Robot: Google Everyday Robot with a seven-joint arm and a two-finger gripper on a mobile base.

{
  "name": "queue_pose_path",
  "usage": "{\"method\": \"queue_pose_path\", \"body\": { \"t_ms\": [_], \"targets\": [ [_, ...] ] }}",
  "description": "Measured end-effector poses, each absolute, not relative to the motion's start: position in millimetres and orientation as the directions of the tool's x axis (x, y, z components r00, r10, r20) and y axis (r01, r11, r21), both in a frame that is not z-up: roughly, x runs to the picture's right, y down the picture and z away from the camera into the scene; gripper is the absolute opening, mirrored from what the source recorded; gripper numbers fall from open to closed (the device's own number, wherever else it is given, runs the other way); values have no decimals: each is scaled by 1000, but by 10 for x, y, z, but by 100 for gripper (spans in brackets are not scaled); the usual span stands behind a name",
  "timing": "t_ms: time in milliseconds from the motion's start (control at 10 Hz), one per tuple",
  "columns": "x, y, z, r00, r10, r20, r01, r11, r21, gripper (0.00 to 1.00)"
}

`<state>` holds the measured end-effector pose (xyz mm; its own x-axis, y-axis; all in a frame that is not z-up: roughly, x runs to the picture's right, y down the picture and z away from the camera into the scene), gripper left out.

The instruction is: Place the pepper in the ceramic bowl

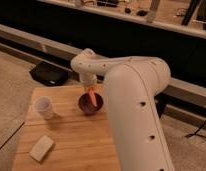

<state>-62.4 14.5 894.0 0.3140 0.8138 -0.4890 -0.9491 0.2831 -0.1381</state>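
Observation:
The pepper (94, 97) is slim and orange and hangs tilted, its upper end at my gripper (90, 89) and its lower end inside the ceramic bowl (86, 106). The bowl is small, round and dark maroon, standing near the middle back of the wooden table (76, 145). My gripper is directly above the bowl, shut on the pepper's top end. The arm's large white body covers the table's right side.
A white cup (43, 107) stands left of the bowl. A pale rectangular block (41, 148) lies at the table's front left. A dark flat object (50, 74) lies on the floor behind the table. A low ledge runs along the back.

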Motion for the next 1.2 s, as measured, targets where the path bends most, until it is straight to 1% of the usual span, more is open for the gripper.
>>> {"method": "queue_pose_path", "body": {
  "t_ms": [400, 500, 800, 900, 1000, 1200],
  "targets": [
    [-661, 422, 8852, 286, 820, -496, -957, 223, -183, 0],
    [-651, 496, 8829, 280, 817, -504, -959, 210, -192, 2],
    [-572, 664, 8777, 255, 808, -532, -964, 168, -208, 31],
    [-548, 689, 8769, 255, 805, -537, -963, 164, -212, 43],
    [-540, 696, 8766, 256, 803, -538, -963, 163, -215, 51],
    [-523, 688, 8762, 260, 801, -540, -962, 165, -217, 72]
  ]
}}
